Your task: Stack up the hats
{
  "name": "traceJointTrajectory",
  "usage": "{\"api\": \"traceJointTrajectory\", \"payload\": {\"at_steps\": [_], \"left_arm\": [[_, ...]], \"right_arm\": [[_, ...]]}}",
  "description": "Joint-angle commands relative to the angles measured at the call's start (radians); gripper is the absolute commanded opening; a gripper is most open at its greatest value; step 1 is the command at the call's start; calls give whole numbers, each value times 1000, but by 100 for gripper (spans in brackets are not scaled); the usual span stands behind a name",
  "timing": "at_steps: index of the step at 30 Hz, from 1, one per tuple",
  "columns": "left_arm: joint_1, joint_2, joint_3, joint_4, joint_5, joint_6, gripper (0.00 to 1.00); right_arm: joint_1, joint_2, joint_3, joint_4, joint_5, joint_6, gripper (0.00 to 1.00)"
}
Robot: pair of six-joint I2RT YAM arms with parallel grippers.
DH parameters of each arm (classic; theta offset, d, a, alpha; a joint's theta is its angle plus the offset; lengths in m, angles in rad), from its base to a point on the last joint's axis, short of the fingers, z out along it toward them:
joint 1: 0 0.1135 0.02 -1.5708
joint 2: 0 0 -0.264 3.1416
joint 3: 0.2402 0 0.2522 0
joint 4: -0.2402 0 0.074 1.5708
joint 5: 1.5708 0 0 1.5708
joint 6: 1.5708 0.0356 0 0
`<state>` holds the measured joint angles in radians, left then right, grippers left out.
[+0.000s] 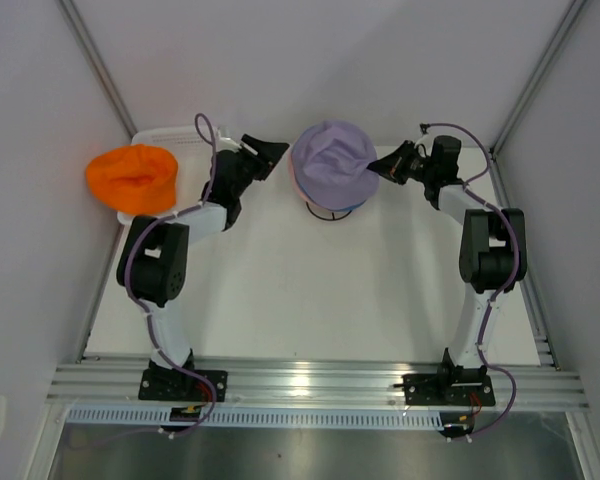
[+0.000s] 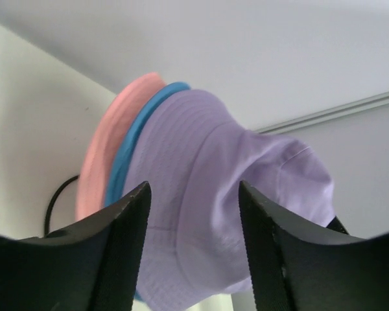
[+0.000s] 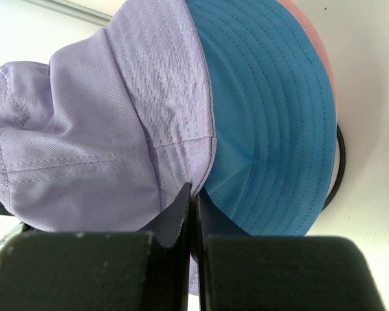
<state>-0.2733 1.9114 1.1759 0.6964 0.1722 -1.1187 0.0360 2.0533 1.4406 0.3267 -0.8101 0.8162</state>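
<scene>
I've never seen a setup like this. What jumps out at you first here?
A lavender hat tops a pile at the far middle of the table, with a blue hat and a pink hat layered beneath it. The right claw is pinched shut on the lavender brim, and the left claw is open on the pile's other side. A bright orange hat lies alone at the far left.

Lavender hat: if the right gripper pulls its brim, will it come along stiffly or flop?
Probably floppy: the lavender hat is creased and slumped where the right gripper pinches its brim. Likely light, thin fabric. It may drag the blue hat beneath it.
</scene>
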Motion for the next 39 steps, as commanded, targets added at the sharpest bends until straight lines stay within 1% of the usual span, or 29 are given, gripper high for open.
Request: {"api": "traceJointTrajectory", "payload": {"at_steps": [1, 2, 4, 12, 15, 21, 29, 30, 32, 39], "left_arm": [[5, 29, 100, -11, 29, -10, 58], [5, 38, 108, -17, 30, -27, 55], [3, 64, 120, -14, 44, -39, 53], [-3, 121, 142, -37, 62, -32, 59], [-6, 149, 146, -9, 82, -47, 59], [-17, 173, 169, -12, 105, -43, 59], [-21, 169, 157, -6, 102, -44, 56], [-21, 166, 153, -5, 102, -43, 53], [-21, 166, 151, 6, 108, -44, 52], [-30, 190, 183, 20, 138, -44, 51]], "right_arm": [[-1, 11, 29, -28, 19, -28, 0], [-1, 13, 29, -25, 20, -25, 0], [1, 14, 27, -20, 20, -22, 0], [4, 15, 35, -25, 22, -26, 0], [4, 16, 37, -25, 22, -28, 0], [5, 18, 38, -26, 20, -26, 0], [7, 18, 40, -28, 22, -23, 0], [7, 18, 40, -28, 23, -25, 0], [8, 18, 40, -26, 25, -23, 0], [10, 21, 44, -25, 22, -22, 0]]}}
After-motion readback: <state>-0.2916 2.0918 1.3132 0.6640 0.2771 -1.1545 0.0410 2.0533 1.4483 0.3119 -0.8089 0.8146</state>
